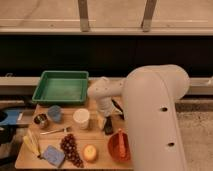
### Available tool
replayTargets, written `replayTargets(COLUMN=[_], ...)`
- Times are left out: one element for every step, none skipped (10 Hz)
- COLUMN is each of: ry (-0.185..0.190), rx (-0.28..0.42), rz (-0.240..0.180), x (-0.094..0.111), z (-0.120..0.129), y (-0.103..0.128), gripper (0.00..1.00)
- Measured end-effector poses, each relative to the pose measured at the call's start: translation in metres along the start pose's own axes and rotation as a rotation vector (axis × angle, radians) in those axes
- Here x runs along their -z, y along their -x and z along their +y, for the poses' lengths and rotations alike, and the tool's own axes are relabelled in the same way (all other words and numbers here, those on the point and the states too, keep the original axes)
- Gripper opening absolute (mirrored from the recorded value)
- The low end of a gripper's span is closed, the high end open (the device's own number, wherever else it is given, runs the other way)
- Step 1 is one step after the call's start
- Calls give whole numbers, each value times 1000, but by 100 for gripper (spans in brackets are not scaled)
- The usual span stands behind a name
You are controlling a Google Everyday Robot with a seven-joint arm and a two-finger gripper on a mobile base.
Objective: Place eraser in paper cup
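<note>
**A:** What is sitting along the left edge of the tabletop?

**B:** A yellow item is lying by the left edge, and a blue sponge is resting near the front left corner. Behind them a metal cup and a blue cup are standing side by side. A green tray is taking up the back left corner.

**A:** And moving toward the middle?

**B:** A thin stick is lying in front of the blue cup. Grapes are lying near the front edge, with a round orange fruit just beside them on the right. The paper cup is standing upright near the middle, behind the grapes.

**A:** Where is the tool hanging?

**B:** The tool is hanging low over the tabletop just right of the paper cup, on the white arm reaching in from the right edge. Its fingers are standing spread.

**A:** And the eraser?

**B:** The eraser is lying on the tabletop directly beneath the tool's tip, near the paper cup but outside it. Whether the tool is touching it, I cannot tell.

**A:** Farther right?

**B:** An orange bowl is sitting by the front edge, just right of the eraser.
</note>
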Motion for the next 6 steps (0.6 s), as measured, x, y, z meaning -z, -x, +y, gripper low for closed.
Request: replayTargets(ry=[-2, -1, -2, -2, 1, 3], rx=[3, 7, 7, 13, 31, 40], rz=[0, -6, -4, -5, -16, -19], x=[0, 0, 0, 2, 9, 11], z=[1, 0, 0, 3, 12, 18], y=[1, 1, 1, 1, 3, 5], gripper=[80, 80, 80, 80, 80, 80])
